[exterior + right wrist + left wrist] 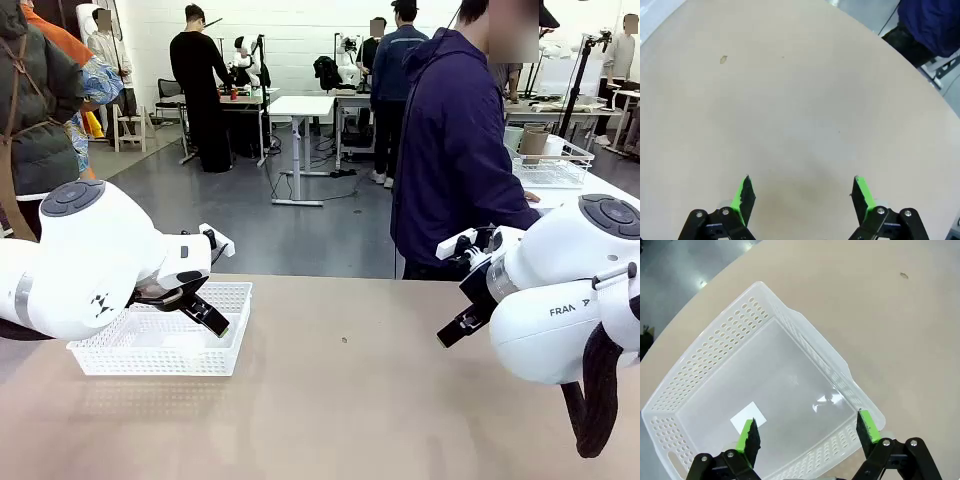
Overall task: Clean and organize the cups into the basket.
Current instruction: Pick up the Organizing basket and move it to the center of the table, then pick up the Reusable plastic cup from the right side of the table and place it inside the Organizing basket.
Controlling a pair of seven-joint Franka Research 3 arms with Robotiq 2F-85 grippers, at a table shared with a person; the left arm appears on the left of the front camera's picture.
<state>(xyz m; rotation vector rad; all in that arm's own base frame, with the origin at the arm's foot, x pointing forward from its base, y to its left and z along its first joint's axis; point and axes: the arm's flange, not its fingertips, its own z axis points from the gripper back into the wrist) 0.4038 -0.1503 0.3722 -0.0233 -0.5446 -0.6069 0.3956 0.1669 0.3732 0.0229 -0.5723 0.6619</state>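
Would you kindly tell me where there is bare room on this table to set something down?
The table is bare from the right side of the basket across the middle to beneath the open right gripper. The basket holds nothing but a white label, yet the open left gripper hangs over it, so the left is crowded.

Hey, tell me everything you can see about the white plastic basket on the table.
The basket is shallow, rectangular white plastic with perforated sides, a solid rim, a slot handle in one short end and a white label on its smooth floor. It sits flat on the tan table, robot's left, under the open left tool.
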